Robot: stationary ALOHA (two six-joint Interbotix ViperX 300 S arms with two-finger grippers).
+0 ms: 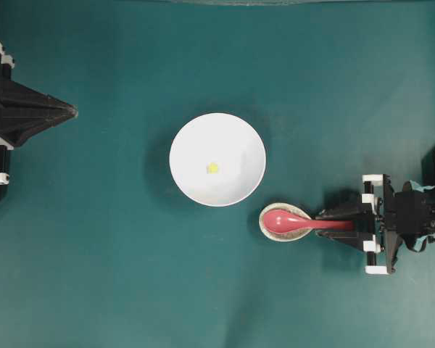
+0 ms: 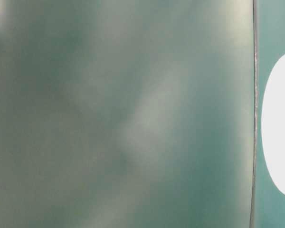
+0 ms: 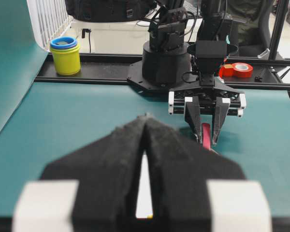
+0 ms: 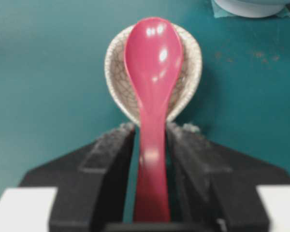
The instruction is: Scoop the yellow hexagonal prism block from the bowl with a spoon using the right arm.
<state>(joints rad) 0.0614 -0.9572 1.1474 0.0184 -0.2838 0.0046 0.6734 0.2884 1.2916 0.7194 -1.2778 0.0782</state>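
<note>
Straddling the spoon's (image 4: 152,96) handle, the right hand (image 4: 151,159) has its fingers close on either side — whether they grip yet cannot be told. If they close off-centre, the spoon could twist or tip the small speckled dish (image 4: 117,77) beneath. One yellow block (image 1: 213,167) lies in the one white bowl (image 1: 196,188), well apart; the left hand (image 3: 146,159) is closed, empty.

Pinkish-red spoon (image 4: 152,72), crackle-patterned grey-white dish (image 4: 117,67)
</note>
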